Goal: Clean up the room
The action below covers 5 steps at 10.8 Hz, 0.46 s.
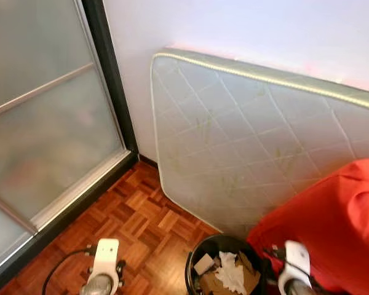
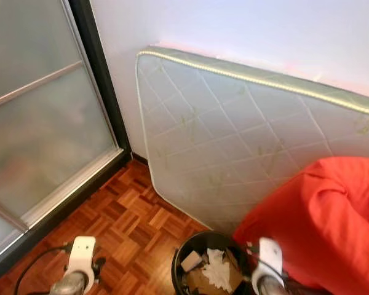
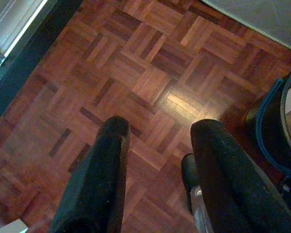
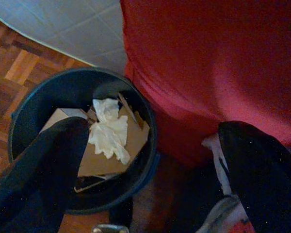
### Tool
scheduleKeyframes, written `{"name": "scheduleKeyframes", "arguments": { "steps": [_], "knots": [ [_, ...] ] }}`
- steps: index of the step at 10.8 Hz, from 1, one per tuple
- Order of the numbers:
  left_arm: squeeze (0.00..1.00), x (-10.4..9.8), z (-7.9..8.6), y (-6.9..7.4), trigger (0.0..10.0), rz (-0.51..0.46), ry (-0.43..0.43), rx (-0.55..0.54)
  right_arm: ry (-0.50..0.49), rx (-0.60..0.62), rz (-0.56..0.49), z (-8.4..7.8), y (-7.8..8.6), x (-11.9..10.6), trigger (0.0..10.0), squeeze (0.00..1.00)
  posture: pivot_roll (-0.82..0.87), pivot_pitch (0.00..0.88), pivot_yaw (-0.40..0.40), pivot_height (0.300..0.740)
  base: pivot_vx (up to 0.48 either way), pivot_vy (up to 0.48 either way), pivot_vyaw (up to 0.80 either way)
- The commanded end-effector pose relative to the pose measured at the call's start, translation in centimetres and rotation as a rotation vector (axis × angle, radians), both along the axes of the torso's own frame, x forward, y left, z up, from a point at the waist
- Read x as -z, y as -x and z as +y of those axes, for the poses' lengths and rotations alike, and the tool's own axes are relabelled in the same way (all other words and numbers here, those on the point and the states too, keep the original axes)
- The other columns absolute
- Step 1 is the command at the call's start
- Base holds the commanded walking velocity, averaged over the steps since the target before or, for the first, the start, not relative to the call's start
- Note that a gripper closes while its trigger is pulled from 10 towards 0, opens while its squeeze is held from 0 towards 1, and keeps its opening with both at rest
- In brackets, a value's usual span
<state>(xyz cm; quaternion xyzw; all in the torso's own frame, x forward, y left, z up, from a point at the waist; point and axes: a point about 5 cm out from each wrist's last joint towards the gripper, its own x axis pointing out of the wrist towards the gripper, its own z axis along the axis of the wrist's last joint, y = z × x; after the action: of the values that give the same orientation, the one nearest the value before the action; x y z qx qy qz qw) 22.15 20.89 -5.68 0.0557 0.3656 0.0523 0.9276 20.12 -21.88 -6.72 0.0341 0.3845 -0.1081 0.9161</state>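
Both spread claws, left claw [image 3: 157, 160] and right claw [image 4: 150, 165], are hanging empty; the bin [image 1: 200, 252], lower centre, is already holding paper [image 1: 232, 271].

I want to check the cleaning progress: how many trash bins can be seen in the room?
1. The black trash bin stands on the parquet floor between the two arms, beside the red cushion, holding crumpled paper and cardboard. Others may be hidden.

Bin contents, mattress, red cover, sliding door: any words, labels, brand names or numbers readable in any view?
None can be read.
Cardboard and crumpled tissue in the black bin: no print visible.
Quilted mattress: a faint green pattern, no lettering.
Red fabric and frosted sliding door: plain.
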Motion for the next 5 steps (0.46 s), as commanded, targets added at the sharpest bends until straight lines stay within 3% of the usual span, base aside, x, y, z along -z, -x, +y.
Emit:
{"name": "scheduleKeyframes", "arguments": {
  "steps": [1,5],
  "knots": [
    [0.00,0.34,0.37,0.57,10.0,0.029,-0.001,-0.025,-0.009,0.016,0.009,-0.17,0.32,0.15,10.0,0.00,0.11,0.000,-0.003,0.740,0.000,0.000,0.00],
    [0.00,0.76,-0.12,1.09,10.0,0.048,0.007,-0.038,-0.030,0.020,0.012,0.18,0.69,0.41,10.0,0.00,0.11,0.000,-0.008,0.740,0.000,0.000,0.00]
  ]
}}
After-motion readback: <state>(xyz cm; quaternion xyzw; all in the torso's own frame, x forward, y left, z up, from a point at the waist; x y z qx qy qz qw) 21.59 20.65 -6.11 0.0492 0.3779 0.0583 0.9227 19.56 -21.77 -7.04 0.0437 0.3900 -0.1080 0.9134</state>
